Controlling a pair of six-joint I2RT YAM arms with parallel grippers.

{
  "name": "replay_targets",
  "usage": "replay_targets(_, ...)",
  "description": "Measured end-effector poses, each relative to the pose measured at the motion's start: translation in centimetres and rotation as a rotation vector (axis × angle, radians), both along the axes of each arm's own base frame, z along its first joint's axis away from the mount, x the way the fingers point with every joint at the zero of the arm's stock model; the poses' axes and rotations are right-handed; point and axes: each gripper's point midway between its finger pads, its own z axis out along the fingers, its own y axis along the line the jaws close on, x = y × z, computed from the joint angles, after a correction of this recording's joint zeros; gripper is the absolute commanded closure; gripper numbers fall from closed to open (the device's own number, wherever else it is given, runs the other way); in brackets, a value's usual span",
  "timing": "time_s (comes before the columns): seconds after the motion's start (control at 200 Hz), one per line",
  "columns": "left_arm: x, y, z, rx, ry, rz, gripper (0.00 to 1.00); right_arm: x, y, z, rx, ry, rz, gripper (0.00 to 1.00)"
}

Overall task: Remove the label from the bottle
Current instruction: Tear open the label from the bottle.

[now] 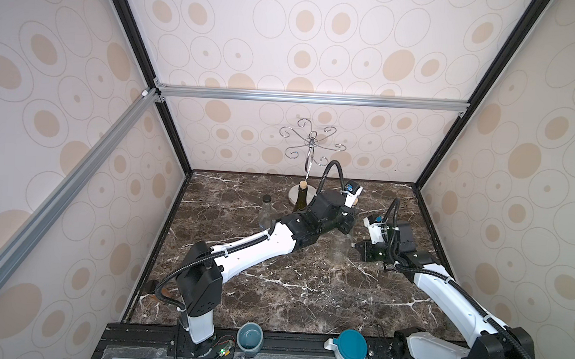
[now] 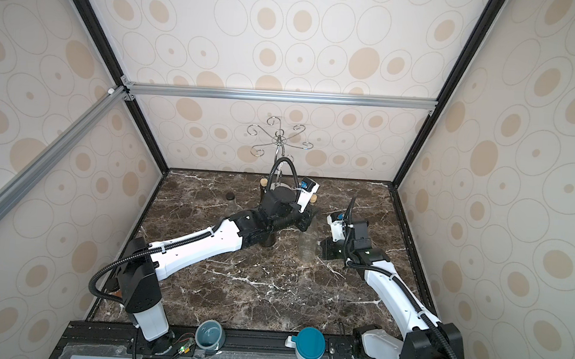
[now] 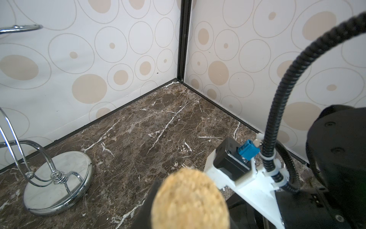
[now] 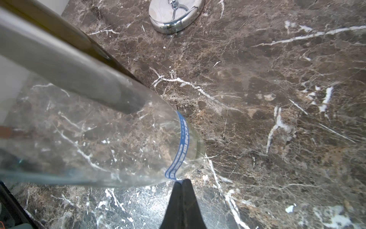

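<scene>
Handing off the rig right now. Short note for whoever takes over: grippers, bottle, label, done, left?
The left gripper is shut on the clear bottle, up at its corked neck.
The right gripper is shut, with its tips at the lower end of the blue label near the bottle's base. Whether the label's edge is pinched is unclear.
Done: bottle steadied, label end reached.
Left: the label is on the glass and not yet peeled. Pull it off.

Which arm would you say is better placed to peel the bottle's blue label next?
Right: the right gripper is shut at the blue label's edge; the left gripper holds the clear bottle's neck.
</scene>
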Motion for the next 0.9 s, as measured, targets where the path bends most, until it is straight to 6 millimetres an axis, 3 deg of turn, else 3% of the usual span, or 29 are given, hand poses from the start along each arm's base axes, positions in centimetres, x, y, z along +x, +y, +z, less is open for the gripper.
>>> replay_targets(0.45,0.0,0.0,0.0,0.0,0.0,0.0,0.84,0.6,-1.1,0.1,0.086,0.019,-0.011,1.0)
replay_targets(0.695,-0.2,-0.1,0.0,0.011,-0.006,-0.018,0.84,0.3,-1.7,-1.6,0.077,0.085,-0.025,1.0)
replay_targets(0.9,-0.7,-0.5,-0.1,0.032,-0.015,-0.057,0.84,0.9,-2.0,-1.7,0.078,0.093,-0.038,1.0)
